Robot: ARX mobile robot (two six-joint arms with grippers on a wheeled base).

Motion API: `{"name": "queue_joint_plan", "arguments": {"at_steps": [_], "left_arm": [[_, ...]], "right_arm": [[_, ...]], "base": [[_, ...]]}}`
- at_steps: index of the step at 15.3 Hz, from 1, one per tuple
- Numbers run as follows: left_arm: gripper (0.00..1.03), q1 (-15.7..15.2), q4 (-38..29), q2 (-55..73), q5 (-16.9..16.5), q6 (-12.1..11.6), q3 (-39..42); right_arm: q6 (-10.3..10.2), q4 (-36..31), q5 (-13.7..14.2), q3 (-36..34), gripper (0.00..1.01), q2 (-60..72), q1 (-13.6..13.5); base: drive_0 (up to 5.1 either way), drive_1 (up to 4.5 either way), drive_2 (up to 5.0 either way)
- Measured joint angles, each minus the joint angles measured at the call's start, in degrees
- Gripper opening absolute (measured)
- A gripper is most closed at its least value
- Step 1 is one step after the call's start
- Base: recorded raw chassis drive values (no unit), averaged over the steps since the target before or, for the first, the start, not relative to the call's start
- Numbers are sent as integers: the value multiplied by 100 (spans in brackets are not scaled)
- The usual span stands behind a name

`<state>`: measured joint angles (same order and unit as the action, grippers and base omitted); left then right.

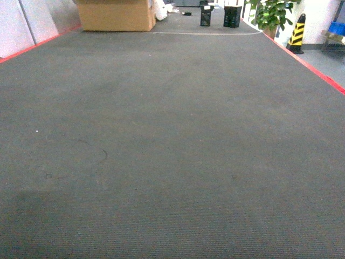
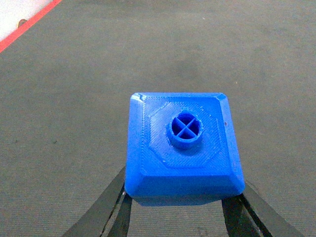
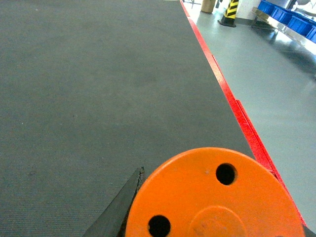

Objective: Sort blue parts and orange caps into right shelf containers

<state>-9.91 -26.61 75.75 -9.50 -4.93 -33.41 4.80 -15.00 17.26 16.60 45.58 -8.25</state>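
In the left wrist view a blue part (image 2: 183, 150), a square block with a round stud on top, sits between the black fingers (image 2: 111, 207) of my left gripper (image 2: 180, 200), which is shut on it above the grey mat. My right gripper (image 3: 212, 219) is shut on an orange cap (image 3: 212, 197). The cap's flat holed top fills the bottom of the right wrist view, and only the left finger (image 3: 121, 205) shows beside it. The right shelf (image 3: 284, 30) with its blue containers (image 3: 279, 10) stands far off, beyond the red table edge. Neither gripper shows in the head view.
The grey mat (image 1: 172, 140) has a red edge (image 1: 310, 67) on the right. At its far end are a cardboard box (image 1: 116, 15), black boxes (image 1: 232, 16), a potted plant (image 1: 272, 13) and a yellow-black cone (image 1: 296, 32). Grey floor (image 3: 276, 98) separates table and shelf.
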Motion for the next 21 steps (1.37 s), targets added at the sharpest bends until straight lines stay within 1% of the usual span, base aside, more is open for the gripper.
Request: {"name": "queue_joint_plan", "arguments": {"at_steps": [4, 18, 21], "left_arm": [[44, -35, 24, 0, 28, 2, 0], [44, -4, 7, 0, 2, 4, 0], [44, -4, 13, 0, 2, 2, 0]], "right_arm": [[0, 0, -11, 0, 43, 2, -4], [0, 4, -7, -2, 43, 0, 0], [0, 2, -7, -2, 43, 4, 0]], "base": [[0, 0, 0], [0, 0, 0], [503, -233, -233]]}}
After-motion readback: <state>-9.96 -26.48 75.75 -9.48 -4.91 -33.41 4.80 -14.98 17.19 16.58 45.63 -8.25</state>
